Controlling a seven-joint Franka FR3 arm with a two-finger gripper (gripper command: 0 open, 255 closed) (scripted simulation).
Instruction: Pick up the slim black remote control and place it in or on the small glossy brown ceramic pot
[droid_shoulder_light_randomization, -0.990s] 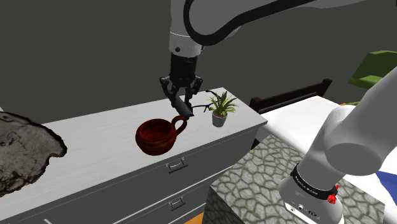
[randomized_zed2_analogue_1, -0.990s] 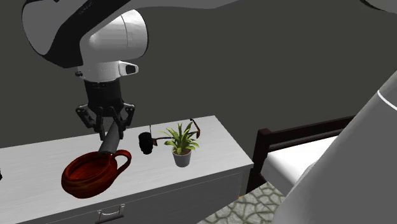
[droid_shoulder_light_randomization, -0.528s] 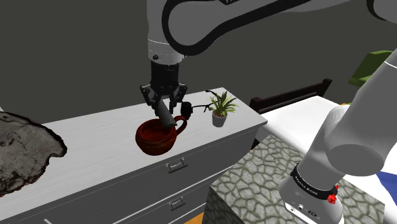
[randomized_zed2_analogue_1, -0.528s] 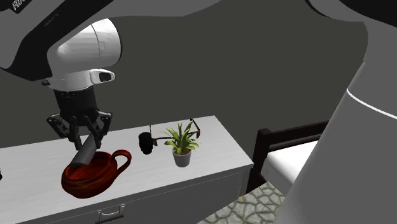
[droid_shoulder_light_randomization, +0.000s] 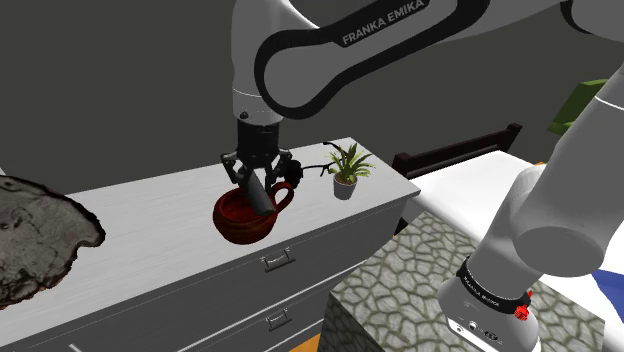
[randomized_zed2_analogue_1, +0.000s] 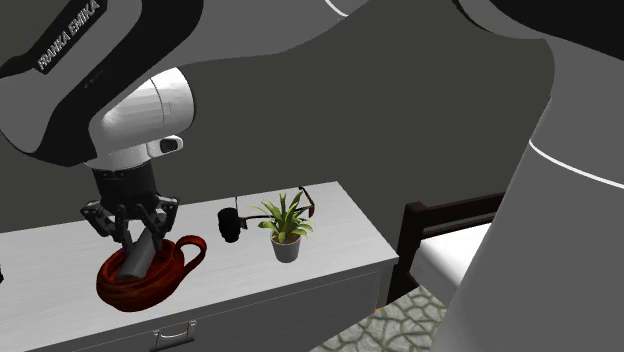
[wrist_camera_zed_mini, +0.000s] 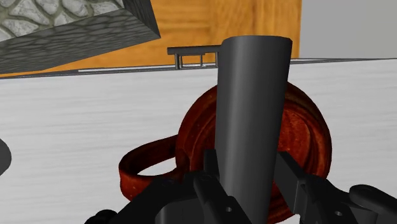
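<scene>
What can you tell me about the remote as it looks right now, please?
The remote is a slim, plain dark grey bar with a squared end; no buttons show. The pincer clasps its upper end by the two long sides. It hangs tilted, its free end over the mouth of the glossy red-brown pot on the white dresser. Whether it touches the pot cannot be told.

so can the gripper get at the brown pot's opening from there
Likely yes: the gripper, shut on the remote, hangs right above the open mouth of the pot, with the remote's lower end near its rim. The potted plant stands well aside.
</scene>
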